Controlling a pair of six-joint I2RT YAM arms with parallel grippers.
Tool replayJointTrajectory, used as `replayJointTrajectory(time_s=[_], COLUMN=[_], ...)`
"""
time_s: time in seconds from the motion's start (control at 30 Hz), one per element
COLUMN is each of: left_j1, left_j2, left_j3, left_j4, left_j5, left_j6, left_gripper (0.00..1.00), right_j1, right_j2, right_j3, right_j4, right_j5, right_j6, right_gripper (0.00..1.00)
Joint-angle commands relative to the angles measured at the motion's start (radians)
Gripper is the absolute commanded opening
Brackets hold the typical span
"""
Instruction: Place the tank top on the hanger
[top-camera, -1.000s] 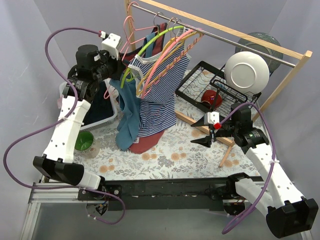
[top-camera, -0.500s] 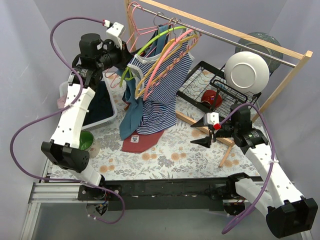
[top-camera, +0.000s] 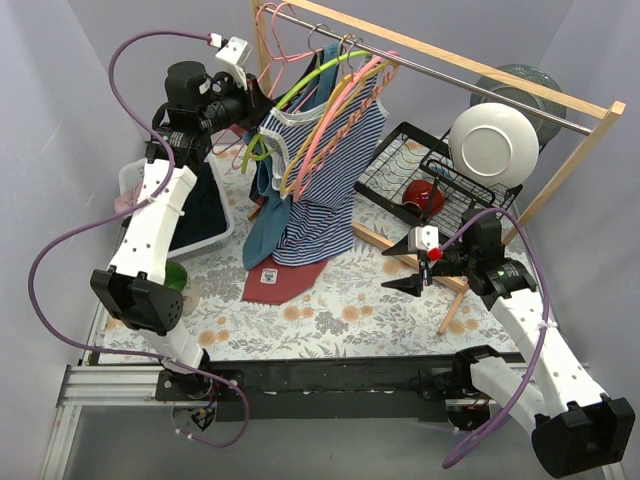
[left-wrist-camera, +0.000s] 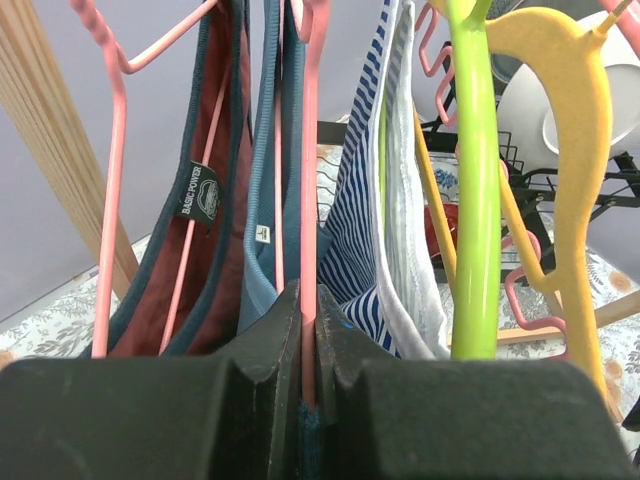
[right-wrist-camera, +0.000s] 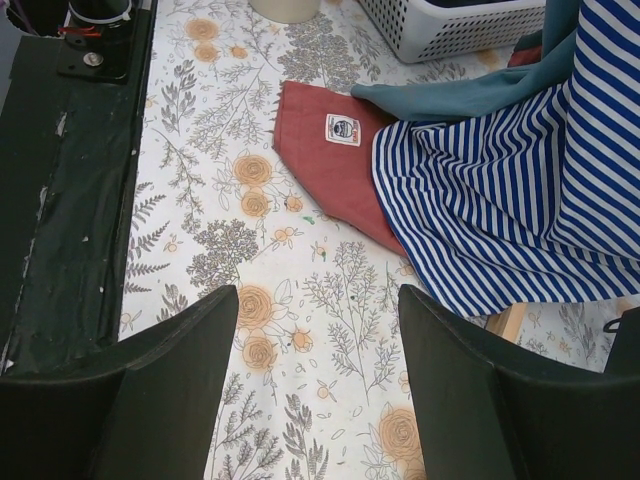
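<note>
My left gripper (top-camera: 256, 108) is raised beside the left end of the clothes rail. It is shut on the thin pink hanger (left-wrist-camera: 309, 200), whose bar runs straight up from between the jaws with teal fabric pinched under it. The teal tank top (top-camera: 262, 215) hangs from that hanger, a strap (left-wrist-camera: 268, 150) right beside the pink bar. Its lower part drapes behind the striped top and over the table (right-wrist-camera: 450, 95). My right gripper (top-camera: 410, 272) hovers open over the floral cloth (right-wrist-camera: 318, 330), holding nothing.
A navy-and-white striped top (top-camera: 325, 190) and a brick-red top (top-camera: 285, 285) hang close to the tank top. Lime-green (left-wrist-camera: 477, 200) and yellow (left-wrist-camera: 560, 120) hangers crowd the metal rail (top-camera: 450, 65). Behind are a dish rack (top-camera: 400, 170) with a white plate (top-camera: 492, 140), a white basket (top-camera: 200, 215) and a green cup (top-camera: 170, 280).
My left arm has risen and moved back towards the rail, carrying the hanger and the tank top. The right arm has stayed still.
</note>
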Motion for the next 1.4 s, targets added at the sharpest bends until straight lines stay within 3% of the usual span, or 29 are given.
replayJointTrajectory(time_s=[0.0, 0.5, 0.73, 1.07, 1.1, 1.13, 1.23, 1.37], left_j1=[0.002, 0.000, 0.000, 0.002, 0.000, 0.002, 0.002, 0.000], left_j2=[0.002, -0.004, -0.086, -0.296, -0.343, -0.365, -0.469, -0.607], left_j3=[0.016, -0.059, -0.114, -0.157, -0.172, -0.200, -0.257, -0.390], left_j4=[0.104, 0.075, 0.087, 0.107, 0.112, 0.122, 0.136, 0.136], left_j5=[0.025, -0.009, -0.052, -0.239, -0.265, -0.274, -0.298, -0.295], left_j6=[-0.022, 0.000, -0.018, -0.090, -0.100, -0.106, -0.129, -0.169], left_gripper=[0.00, 0.03, 0.46, 0.70, 0.86, 0.92, 0.98, 0.98], right_j1=[-0.003, -0.009, -0.013, -0.020, -0.020, -0.022, -0.020, -0.020], right_j2=[-0.014, -0.016, -0.019, -0.020, -0.019, -0.019, -0.016, -0.023], right_j3=[-0.001, -0.001, 0.000, 0.092, 0.109, 0.150, 0.213, 0.327], right_j4=[0.034, 0.034, 0.028, -0.088, -0.125, -0.142, -0.202, -0.186], right_j5=[-0.032, -0.040, -0.040, 0.002, 0.012, 0.040, 0.103, 0.253], right_j6=[0.015, 0.021, 0.023, -0.026, -0.033, -0.036, -0.010, 0.142], right_gripper=[0.74, 0.74, 0.74, 0.74, 0.74, 0.74, 0.74, 0.75])
